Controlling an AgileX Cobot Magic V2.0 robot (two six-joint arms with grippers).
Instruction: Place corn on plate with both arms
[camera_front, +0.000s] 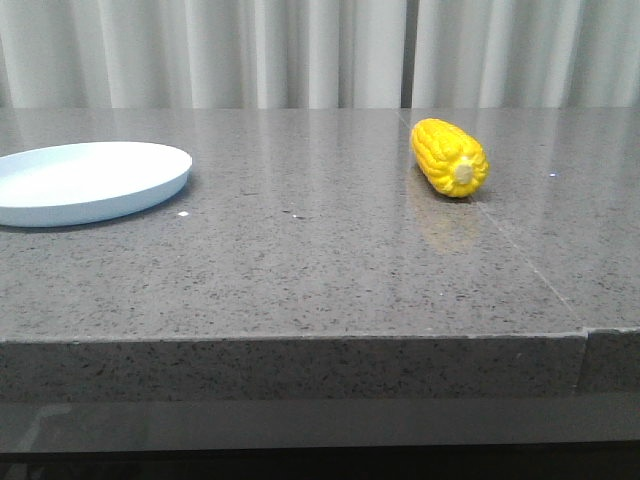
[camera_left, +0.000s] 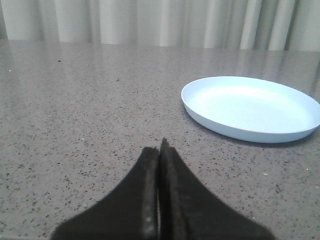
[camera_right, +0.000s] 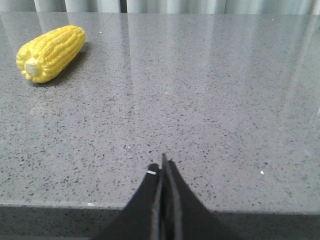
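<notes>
Both arms sit at the near table edge, nothing held. Left gripper has its fingers pressed together; right gripper likewise, so neither is prepped for a grasp. Farther out, the plate is empty on the left side. The corn lies on the table on the right, well apart from the plate, pale cut end toward the robot. Looks like the right arm's pick.

a speckled grey stone table with a glossy top stands before pale pleated curtains.
</notes>
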